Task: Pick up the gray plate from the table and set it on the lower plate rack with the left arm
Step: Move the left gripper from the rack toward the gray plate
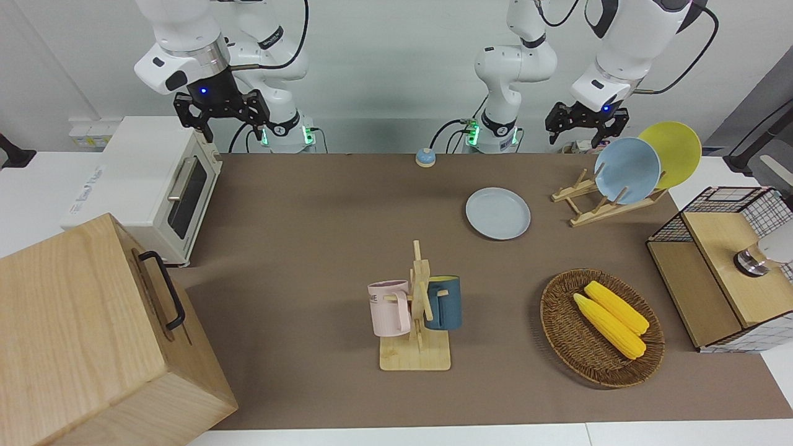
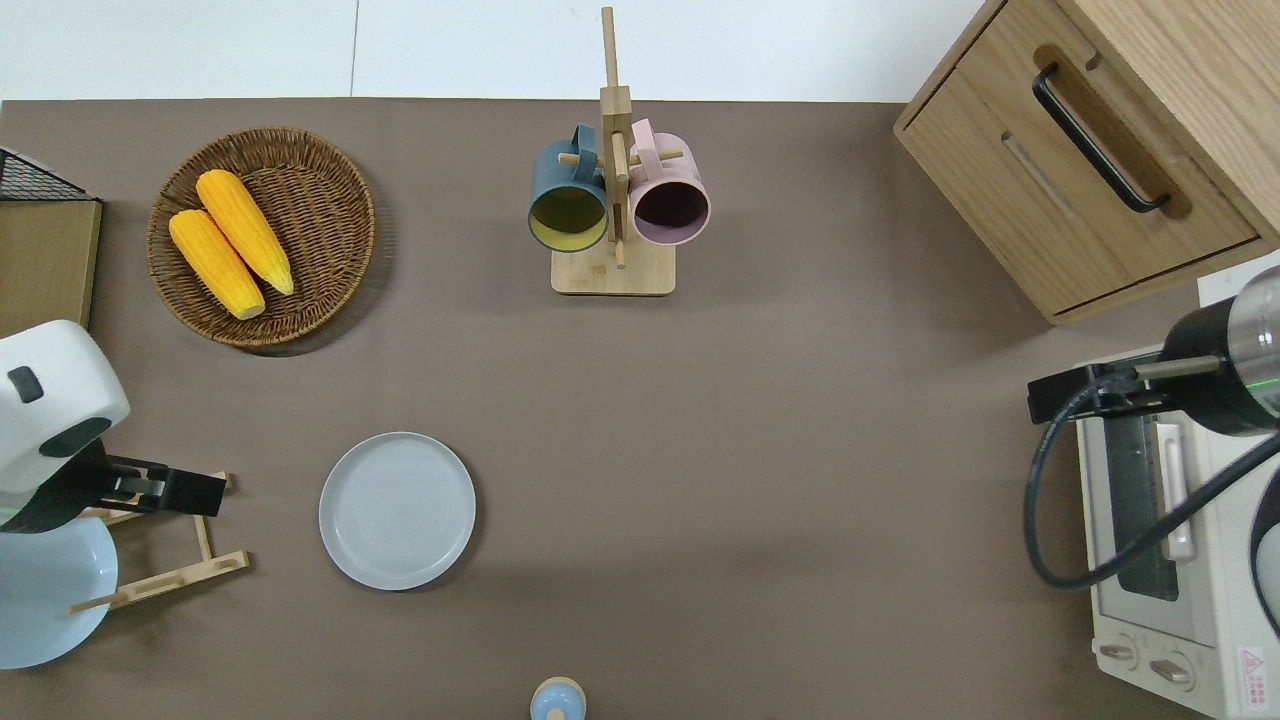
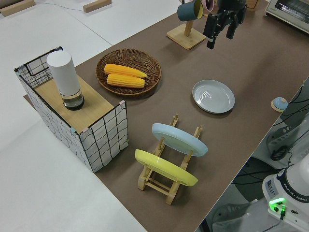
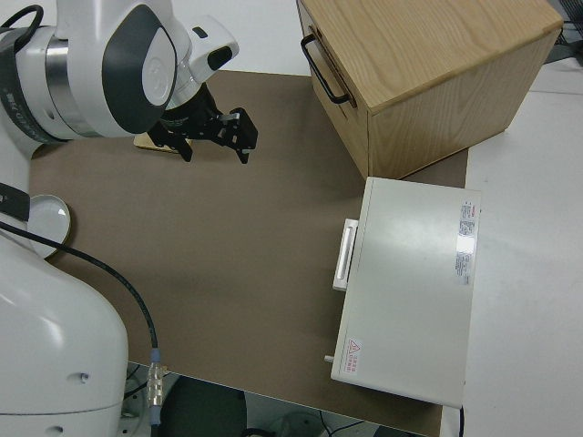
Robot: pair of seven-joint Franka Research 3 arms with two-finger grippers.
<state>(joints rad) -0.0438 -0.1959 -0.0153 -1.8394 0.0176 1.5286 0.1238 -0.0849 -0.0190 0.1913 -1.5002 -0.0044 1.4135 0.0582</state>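
gray plate unobstructed, rack beside

The gray plate is round, pale and faintly bluish, with a low raised rim. It lies flat and upright on the table, just beside the plate rack and apart from it. The rack is light wood, slanted, with two rails and upright pegs.

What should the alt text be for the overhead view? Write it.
A gray plate lies flat on the brown table, untouched, beside the wooden plate rack, with the left gripper over the rack. Farther away are a corn basket and a mug tree.
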